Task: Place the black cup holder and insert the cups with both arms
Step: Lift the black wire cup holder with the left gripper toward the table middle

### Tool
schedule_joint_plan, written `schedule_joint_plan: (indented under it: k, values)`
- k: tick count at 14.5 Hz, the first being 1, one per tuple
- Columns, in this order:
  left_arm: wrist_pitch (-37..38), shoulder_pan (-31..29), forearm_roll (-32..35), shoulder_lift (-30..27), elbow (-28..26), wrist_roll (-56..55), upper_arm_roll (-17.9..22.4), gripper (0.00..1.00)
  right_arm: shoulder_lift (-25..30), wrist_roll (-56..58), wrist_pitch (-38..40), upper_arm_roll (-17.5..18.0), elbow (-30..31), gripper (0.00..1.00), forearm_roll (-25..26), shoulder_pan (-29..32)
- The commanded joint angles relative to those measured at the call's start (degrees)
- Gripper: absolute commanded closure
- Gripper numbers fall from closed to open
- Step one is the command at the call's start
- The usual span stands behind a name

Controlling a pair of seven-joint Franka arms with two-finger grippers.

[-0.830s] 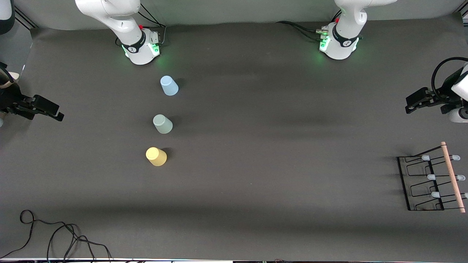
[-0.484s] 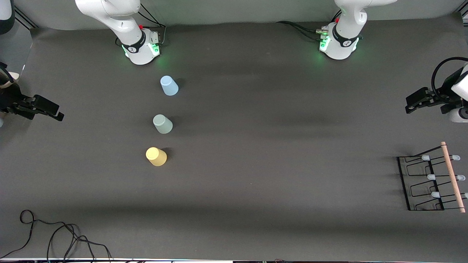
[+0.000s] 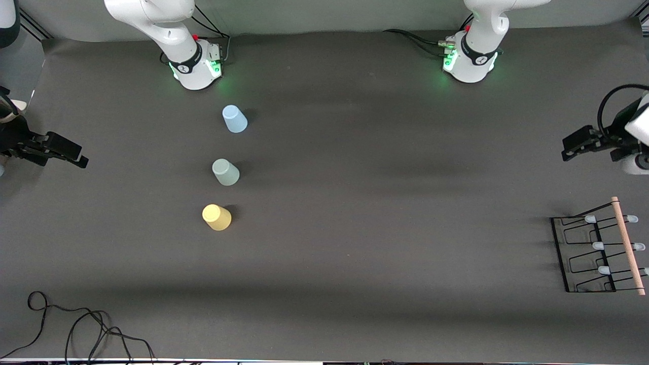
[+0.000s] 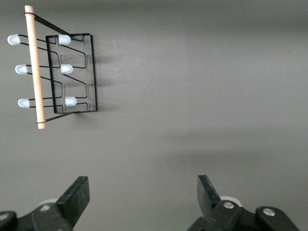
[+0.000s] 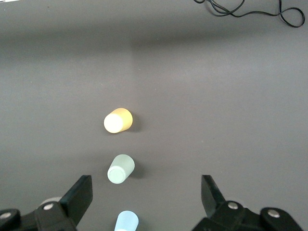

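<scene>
Closest to the front camera I saw a loose black cable [image 3: 76, 329] curled on the dark table [image 3: 355, 253], at the right arm's end. Next came the black cup holder [image 3: 598, 251], lying at the left arm's end with its wooden handle [image 3: 627, 246] on top and its pale-capped prongs [image 3: 598, 246] pointing out to both sides; nothing was touching it.

The three cups stood upside down in a row toward the right arm's end, well apart from the holder: the yellow cup [image 3: 217, 217] nearest the front camera, the green cup [image 3: 225, 172] next, and the blue cup [image 3: 235, 118] farthest, in front of the right arm's base [image 3: 195, 66].

The left gripper [image 3: 572, 147] hung over bare table at the left arm's end, above the patch just past the holder, fingers [image 4: 77, 197] spread wide and empty (the holder showed clearly in its wrist view). The right gripper [image 3: 76, 154] hung over the table at the right arm's end, fingers [image 5: 79, 195] likewise spread with nothing between them.
</scene>
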State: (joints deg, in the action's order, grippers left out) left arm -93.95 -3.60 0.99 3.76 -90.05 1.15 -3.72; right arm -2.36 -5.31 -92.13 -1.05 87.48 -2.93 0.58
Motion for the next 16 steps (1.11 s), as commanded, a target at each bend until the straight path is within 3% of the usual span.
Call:
schedule_joint_plan:
  k: [1,5,7,12,16]
  values:
    - [-0.9,-3.0,0.1,4.9,4.4,0.4,0.4,0.01,-1.1,0.0,0.8,0.2,-1.2,0.0,0.7,0.3]
    - [-6.3,-8.3,0.1,9.9,4.9,7.0,0.6,0.01,-1.1,0.0,2.7,0.2,-0.7,0.0,0.7,0.2]
    - [-7.9,-10.6,0.4,15.8,9.4,8.8,0.6,0.01,-1.1,0.0,2.7,0.2,-0.7,0.0,0.7,0.2]
    - [-15.6,-17.8,0.2,23.8,11.7,24.4,0.6,0.04,-1.1,0.0,2.8,0.2,-0.6,0.0,0.8,0.1]
    - [-22.0,-18.7,0.0,28.0,11.7,25.9,0.6,0.05,-1.1,0.0,2.8,0.3,-0.5,0.0,0.8,0.1]
